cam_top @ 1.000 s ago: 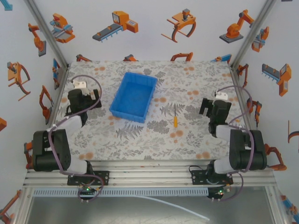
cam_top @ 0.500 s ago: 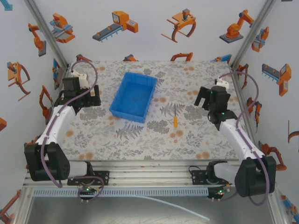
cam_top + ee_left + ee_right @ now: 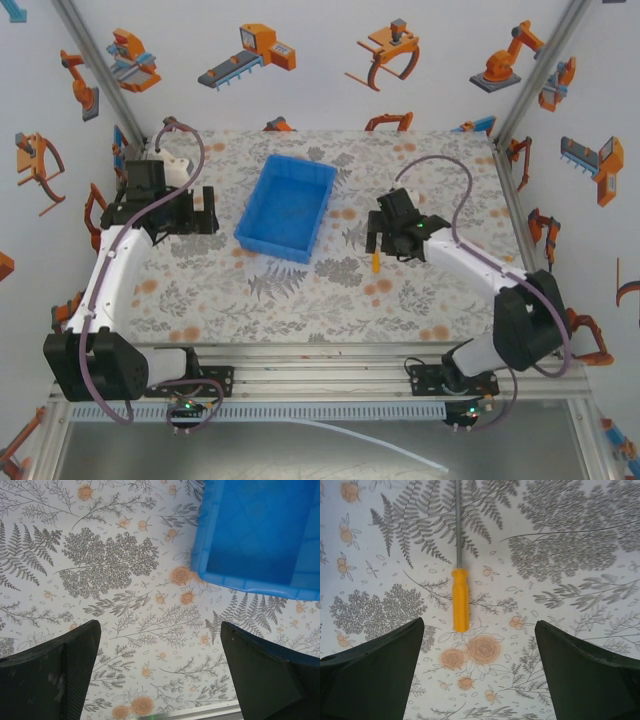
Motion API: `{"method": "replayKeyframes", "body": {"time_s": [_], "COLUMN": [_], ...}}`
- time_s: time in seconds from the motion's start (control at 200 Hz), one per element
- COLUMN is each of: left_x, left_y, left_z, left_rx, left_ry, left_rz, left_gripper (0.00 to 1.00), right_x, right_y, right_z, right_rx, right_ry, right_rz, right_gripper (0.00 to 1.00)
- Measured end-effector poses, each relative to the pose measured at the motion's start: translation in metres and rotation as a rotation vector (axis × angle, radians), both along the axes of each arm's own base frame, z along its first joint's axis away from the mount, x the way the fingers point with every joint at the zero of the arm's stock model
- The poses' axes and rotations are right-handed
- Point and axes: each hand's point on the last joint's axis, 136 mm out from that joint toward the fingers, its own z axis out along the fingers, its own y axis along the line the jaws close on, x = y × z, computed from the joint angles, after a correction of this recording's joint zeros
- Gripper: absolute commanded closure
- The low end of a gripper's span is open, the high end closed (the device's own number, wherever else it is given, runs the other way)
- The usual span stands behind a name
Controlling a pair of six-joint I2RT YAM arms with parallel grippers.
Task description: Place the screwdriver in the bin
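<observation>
Where the left arm reaches over the far-left part of the floral table cover [image 3: 300, 300], the left gripper [image 3: 188, 214] is seen spread wide with nothing between its fingers. In the left wrist view only patterned cloth lies below it, and a corner of the bin [image 3: 260, 530] is caught just to its right. The bin [image 3: 287, 205], a bright blue rectangular tray, is set at a slant in the far middle of the table, and nothing is seen in it.

To the right of the bin, apart from its near-right corner, the screwdriver [image 3: 375, 260] is laid flat on the cloth, its orange-yellow handle toward the near edge and its slim shaft pointing far. The right gripper [image 3: 383, 238] is held above it. In the right wrist view the jaws are parted wide and the screwdriver [image 3: 460, 587] is framed between them, a little left of centre, ungrasped.

The step in hand is judged to be the approach to the pick. A descent is called for next, with the fingers brought astride the handle and closed across it. A lift and a carry left and farther to the bin would then be needed.
</observation>
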Motion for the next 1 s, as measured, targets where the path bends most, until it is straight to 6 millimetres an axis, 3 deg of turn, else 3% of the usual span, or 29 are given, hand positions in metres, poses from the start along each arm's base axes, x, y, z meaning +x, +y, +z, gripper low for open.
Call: {"method": "replayKeyframes", "body": {"time_s": [0.115,0.275,0.406,0.681,1.001], "left_x": [-0.003,-0.006,-0.009,-0.013,-0.013], "left_y": [0.000,-0.002,-0.006,-0.013,-0.014], "left_z": [0.002,-0.001,-0.002,-0.003,-0.003], "left_rx": [0.000,-0.007,-0.023,-0.056,-0.062], "left_ry": [-0.001,0.015,0.027,0.042,0.045], "left_rz": [-0.004,-0.012,-0.029,-0.057,-0.061], "left_gripper": [0.03,0.03,0.03,0.03,0.03], "right_x": [0.000,0.002,0.006,0.006,0.008], "right_y": [0.014,0.018,0.021,0.023,0.024], "right_z": [-0.021,-0.042,-0.054,-0.070,-0.071], "right_rx": [-0.030,-0.053,-0.066,-0.075,-0.067], "right_ry": [0.054,0.105,0.133,0.167,0.164], "right_rz": [0.020,0.012,0.011,0.008,-0.003], "right_gripper": [0.23,0.31,0.32,0.39,0.50]}}
